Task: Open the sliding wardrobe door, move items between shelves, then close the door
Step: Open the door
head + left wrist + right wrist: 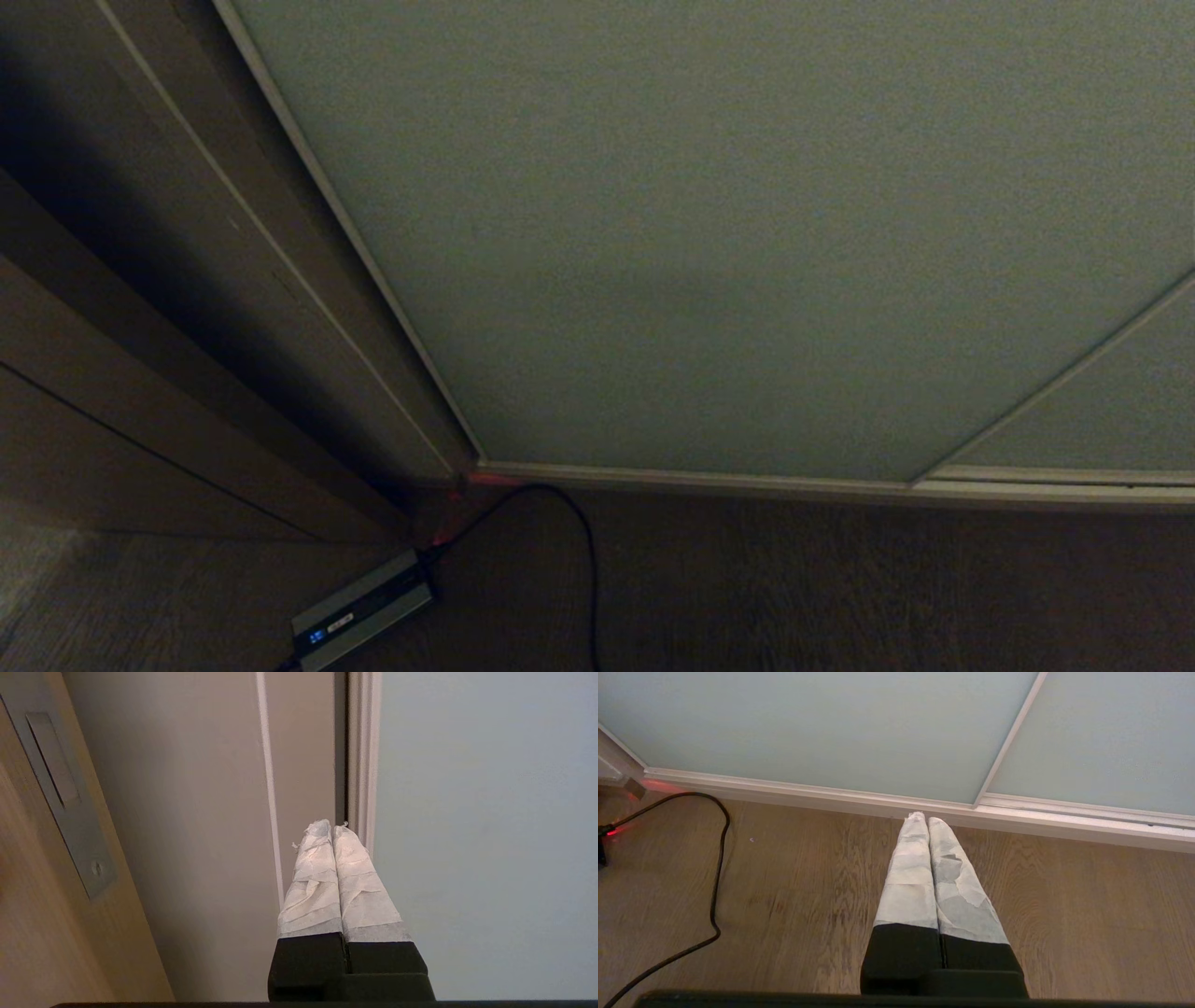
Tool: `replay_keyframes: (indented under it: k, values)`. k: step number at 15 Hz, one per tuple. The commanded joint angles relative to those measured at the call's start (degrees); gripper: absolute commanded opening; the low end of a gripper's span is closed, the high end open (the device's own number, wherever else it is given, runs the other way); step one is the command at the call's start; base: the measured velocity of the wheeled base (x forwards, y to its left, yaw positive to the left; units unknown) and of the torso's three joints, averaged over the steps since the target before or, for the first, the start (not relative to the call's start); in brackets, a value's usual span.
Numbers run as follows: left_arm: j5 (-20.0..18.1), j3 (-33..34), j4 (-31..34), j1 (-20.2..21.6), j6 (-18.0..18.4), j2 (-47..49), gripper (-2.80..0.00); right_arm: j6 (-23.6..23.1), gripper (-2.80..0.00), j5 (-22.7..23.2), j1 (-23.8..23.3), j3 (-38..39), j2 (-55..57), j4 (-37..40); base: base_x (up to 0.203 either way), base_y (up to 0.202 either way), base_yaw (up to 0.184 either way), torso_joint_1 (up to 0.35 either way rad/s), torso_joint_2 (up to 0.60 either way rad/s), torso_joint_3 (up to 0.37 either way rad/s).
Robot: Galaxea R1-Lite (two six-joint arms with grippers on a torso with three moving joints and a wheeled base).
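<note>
Left gripper (331, 828) clenched empty | near sliding wardrobe door (486, 826) edge | door closed

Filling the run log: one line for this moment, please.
stage: before opening | sliding wardrobe door: shut | left gripper: shut, at door's edge | right gripper: shut, above floor
</note>
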Motion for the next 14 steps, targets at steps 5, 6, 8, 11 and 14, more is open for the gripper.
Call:
replay_keyframes:
  k: [5, 6, 8, 11, 14]
  values:
    - [0.3, -2.8, -2.9, -0.1, -0.4, 4.7, -2.80, 0.0, -2.80, 0.0, 0.0, 0.2, -0.1, 0.0, 0.000, 0.000, 0.000, 0.000, 0.00, 0.000]
    - [0.3, -3.1, -4.0, -0.1, -0.3, 5.2, -2.80, 0.0, -2.80, 0.0, 0.0, 0.2, -0.1, 0.0, 0.000, 0.000, 0.000, 0.000, 0.00, 0.000]
    - [0.3, -3.5, -4.5, -0.3, -0.4, 6.0, -2.80, 0.0, -2.80, 0.0, 0.0, 0.2, -0.1, 0.0, 0.000, 0.000, 0.000, 0.000, 0.00, 0.000]
    - [0.3, -3.7, -4.5, -1.4, -0.4, 7.4, -2.80, 0.0, -2.80, 0.0, 0.0, 0.2, -0.1, -0.1, 0.000, 0.000, 0.000, 0.000, 0.00, 0.000]
    - [0.3, -5.7, -4.3, -2.2, -0.4, 9.8, -2.80, 0.0, -2.80, 0.0, 0.0, 0.2, -0.1, 0.0, 0.000, 0.000, 0.000, 0.000, 0.00, 0.000]
